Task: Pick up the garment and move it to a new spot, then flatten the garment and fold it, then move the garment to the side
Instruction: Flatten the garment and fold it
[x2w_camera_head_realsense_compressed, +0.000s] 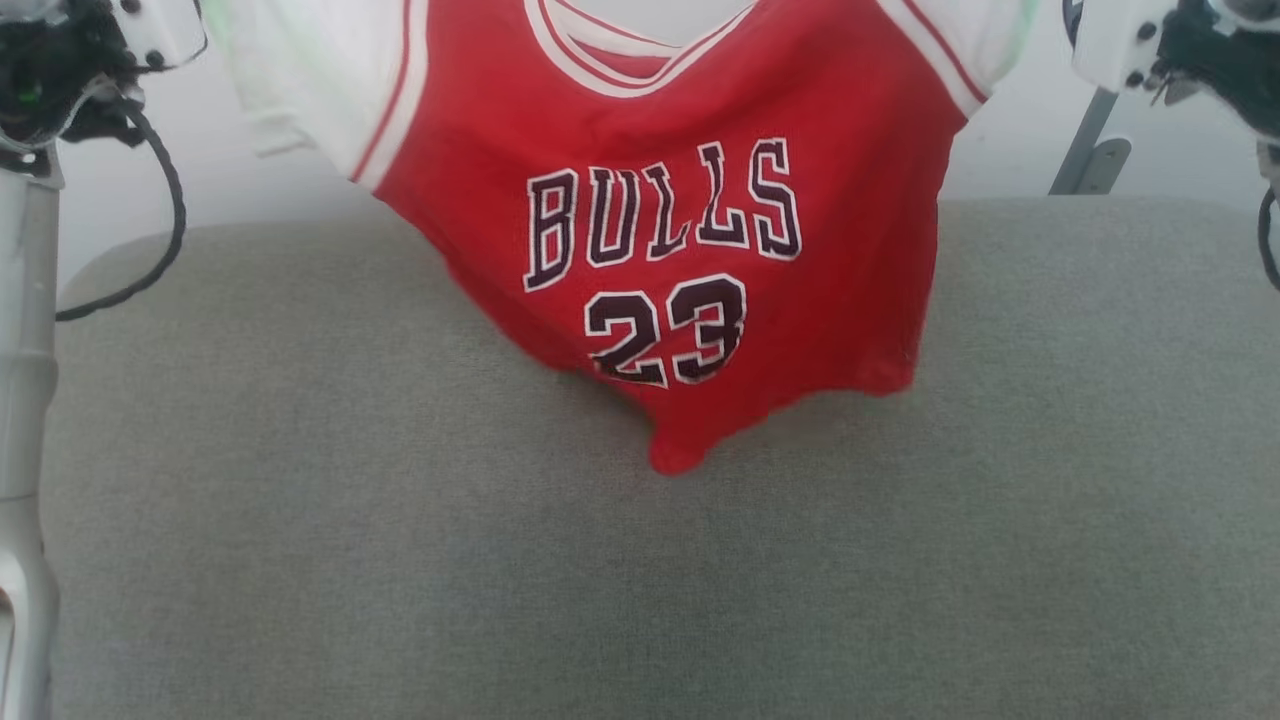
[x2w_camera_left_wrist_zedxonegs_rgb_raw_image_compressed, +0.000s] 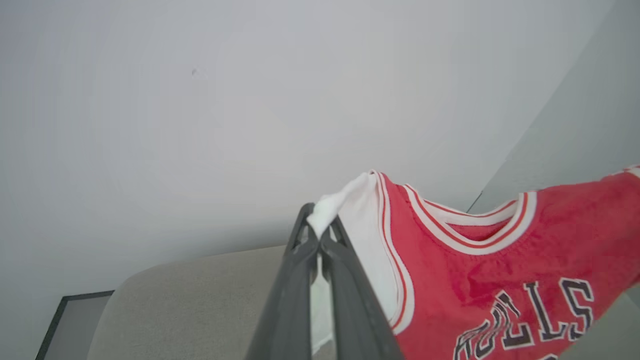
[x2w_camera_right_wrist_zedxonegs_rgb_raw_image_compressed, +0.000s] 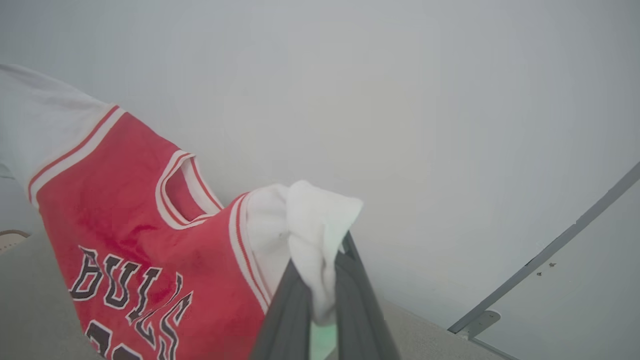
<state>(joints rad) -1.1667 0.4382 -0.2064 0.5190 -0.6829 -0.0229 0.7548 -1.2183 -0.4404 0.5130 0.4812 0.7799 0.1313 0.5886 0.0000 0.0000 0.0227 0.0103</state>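
starting nearest the robot: wide grey padded surface (x2w_camera_head_realsense_compressed: 640, 600) runs bare across the whole front of head view, edge to edge, w/ lots of free room l, r and fwd of the cloth. pale left forearm (x2w_camera_head_realsense_compressed: 25, 420) stands upright along the near-left border, w/ a black cable (x2w_camera_head_realsense_compressed: 172, 215) looping off it by the surface's rounded left corner.

mid-depth: the garment (x2w_camera_head_realsense_compressed: 680, 200) hangs front-on, red body w/ "bulls" and 23 readable, stretched wide at the top and narrowing to an uneven hem. lowest hem point sits abt centre of the surface. its edge is blurred, so can't tell if it touches the padding or hangs just above. surface beside the hem is open on both sides.

up top: left gripper (x2w_camera_left_wrist_zedxonegs_rgb_raw_image_compressed: 316, 227) has its two dark fingers pressed together, pinching the white sleeve tip at that shoulder, w/ a bit of cloth poking past the tips. right gripper (x2w_camera_right_wrist_zedxonegs_rgb_raw_image_compressed: 322, 262) is likewise clamped tight on the other white sleeve, a bunch of fabric spilling over its tips. collar w/ white-red trim sags btwn the two holds.

farthest: surface's back edge, then plain white wall (x2w_camera_head_realsense_compressed: 1010, 170) right behind the garment. a grey metal bar (x2w_camera_head_realsense_compressed: 1090, 150) w/ bracket slants up at far right, beyond the back-right corner, apart from the cloth.
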